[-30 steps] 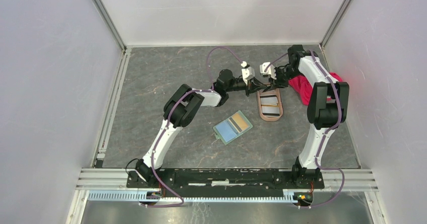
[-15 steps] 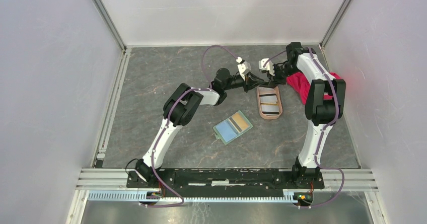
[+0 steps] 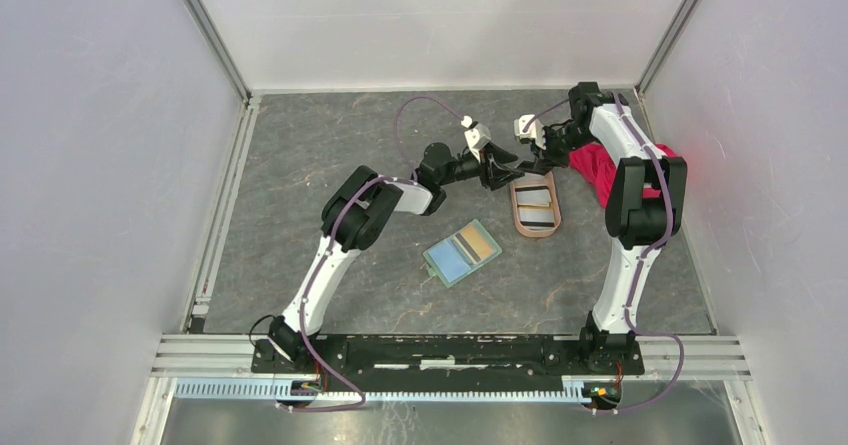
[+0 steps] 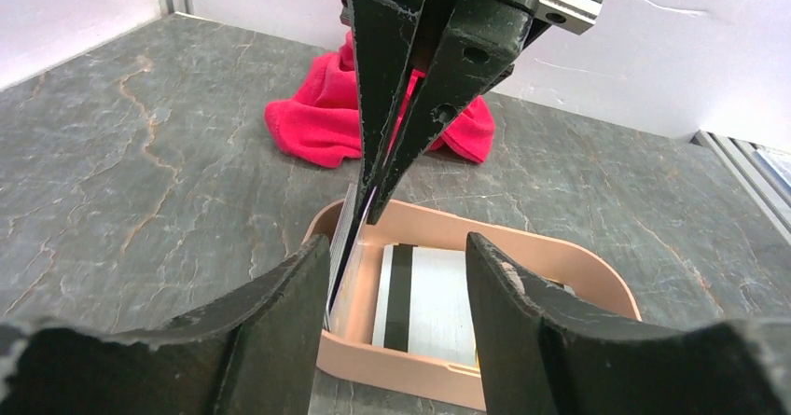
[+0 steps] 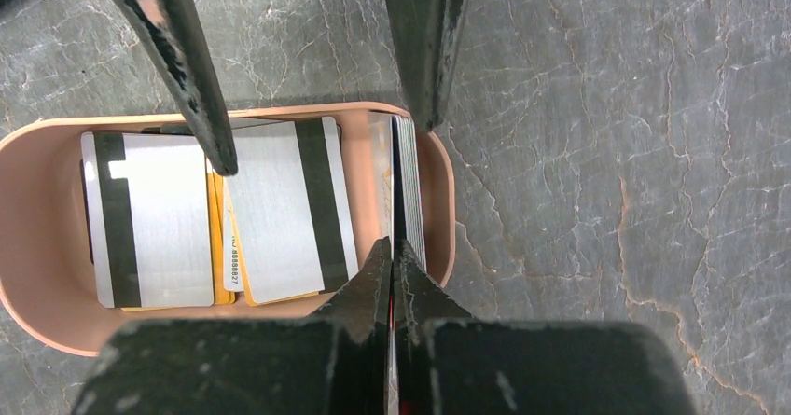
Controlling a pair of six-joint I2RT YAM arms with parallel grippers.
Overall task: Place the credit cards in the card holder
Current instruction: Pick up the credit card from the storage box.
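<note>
The pinkish tray (image 5: 37, 284) holds whitish credit cards (image 5: 145, 219) with dark stripes over yellow-orange ones. One card (image 5: 408, 177) is held upright in the air above the tray's end, with my right gripper (image 5: 393, 247) shut on its upper edge. My left gripper (image 4: 396, 247) is open and straddles that end of the tray; the upright card (image 4: 343, 247) sits close against one finger. The sage-green card holder (image 3: 450, 261) lies open on the table nearer the bases, a yellow-orange card (image 3: 480, 245) on it. Both grippers (image 3: 503, 173) (image 3: 524, 165) meet over the tray (image 3: 536, 227).
A red-pink cloth (image 3: 598, 172) is bunched just right of the tray, beside the right arm; it also shows behind the right gripper in the left wrist view, cloth (image 4: 312, 126). White walls close in the back and sides.
The left gripper has opened off the upright card and its wrist has drifted left. The right gripper has closed on that card.
</note>
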